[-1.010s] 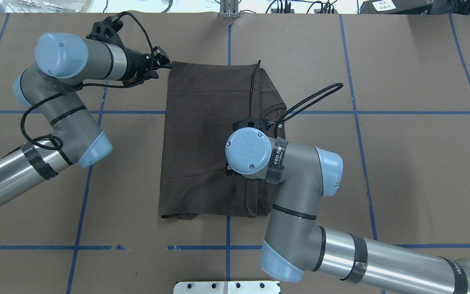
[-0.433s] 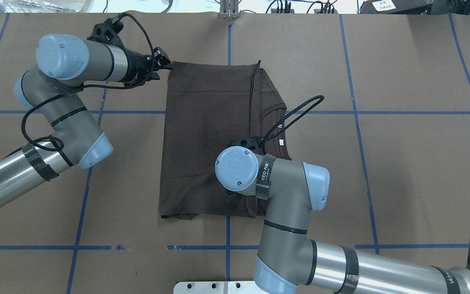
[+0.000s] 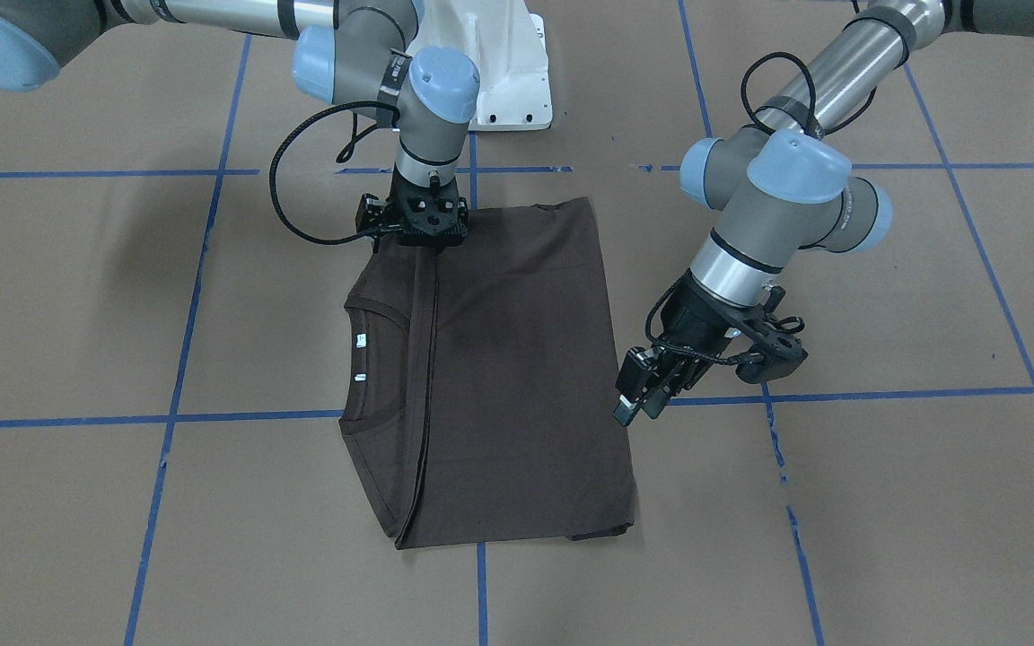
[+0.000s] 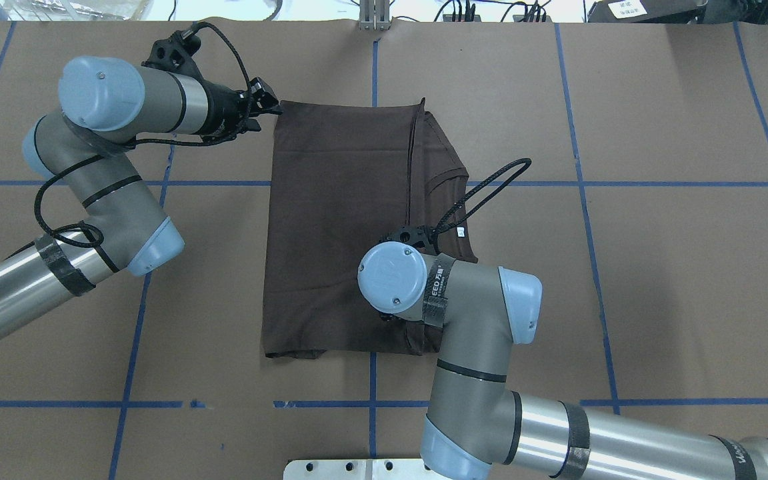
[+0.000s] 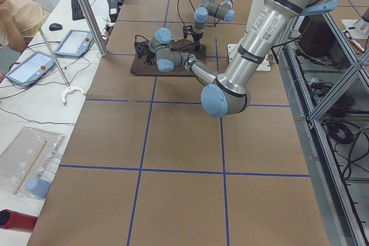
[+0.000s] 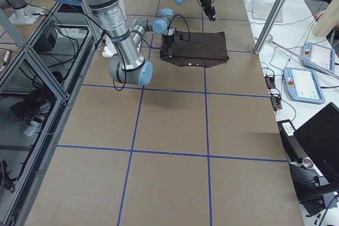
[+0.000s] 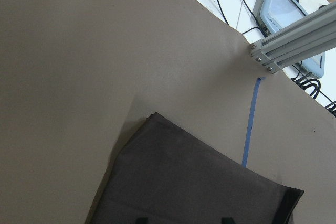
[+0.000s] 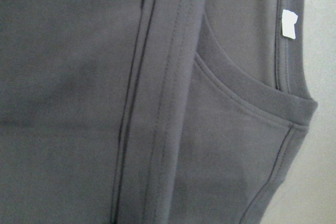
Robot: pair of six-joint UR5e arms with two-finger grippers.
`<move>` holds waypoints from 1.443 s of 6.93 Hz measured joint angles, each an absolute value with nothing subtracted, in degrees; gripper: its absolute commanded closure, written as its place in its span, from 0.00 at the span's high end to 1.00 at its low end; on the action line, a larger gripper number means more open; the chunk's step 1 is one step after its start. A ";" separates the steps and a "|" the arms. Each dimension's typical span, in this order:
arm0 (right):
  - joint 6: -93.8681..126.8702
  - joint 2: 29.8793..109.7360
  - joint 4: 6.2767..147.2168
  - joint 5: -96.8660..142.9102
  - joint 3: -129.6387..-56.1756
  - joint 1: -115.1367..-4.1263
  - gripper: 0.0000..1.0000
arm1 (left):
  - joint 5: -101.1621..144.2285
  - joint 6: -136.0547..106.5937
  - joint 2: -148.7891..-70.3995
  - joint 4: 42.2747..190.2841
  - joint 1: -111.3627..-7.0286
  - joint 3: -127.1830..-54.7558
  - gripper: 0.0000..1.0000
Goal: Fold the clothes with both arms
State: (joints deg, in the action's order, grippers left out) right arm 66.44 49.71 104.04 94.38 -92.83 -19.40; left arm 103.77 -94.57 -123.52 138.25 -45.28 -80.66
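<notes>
The dark brown T-shirt (image 3: 517, 359) lies flat on the table, folded lengthwise into a long rectangle (image 4: 337, 220). Its collar and white neck tags (image 3: 360, 339) show on the robot's right side. My left gripper (image 3: 638, 404) hovers just off the shirt's far left corner (image 4: 265, 101). The left wrist view shows its fingertips apart with nothing between them, above the shirt's corner (image 7: 199, 182). My right gripper (image 3: 418, 235) points straight down over the shirt's near right part. Its fingers are hidden under the wrist (image 4: 394, 280). The right wrist view shows only the fold, the collar (image 8: 247, 95) and a tag (image 8: 289, 23).
The table is brown board with blue tape lines (image 4: 371, 403). The white base pedestal (image 3: 508, 81) stands at the robot's edge. An aluminium post (image 4: 374, 17) stands at the far edge. In the left side view, tablets (image 5: 75, 41) and an operator (image 5: 17, 10) are at a side table.
My right arm has moved along the shirt's right fold toward the robot's side, uncovering the collar and tag. My left gripper has barely moved.
</notes>
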 measured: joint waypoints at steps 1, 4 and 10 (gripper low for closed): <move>65.11 51.00 105.76 94.61 -94.48 -20.00 1.00 | 103.79 -94.57 -123.49 138.27 -45.29 -80.67 0.56; 57.48 62.76 108.80 94.87 -106.96 -22.38 1.00 | 103.80 -94.65 -123.57 138.32 -45.27 -80.71 0.56; 55.96 55.78 108.42 94.75 -104.88 -22.01 1.00 | 103.80 -94.72 -123.49 138.26 -45.34 -81.81 0.56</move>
State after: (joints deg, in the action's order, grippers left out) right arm 55.96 55.78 108.42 94.75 -104.88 -22.01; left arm 103.80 -94.72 -123.49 138.26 -45.34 -81.81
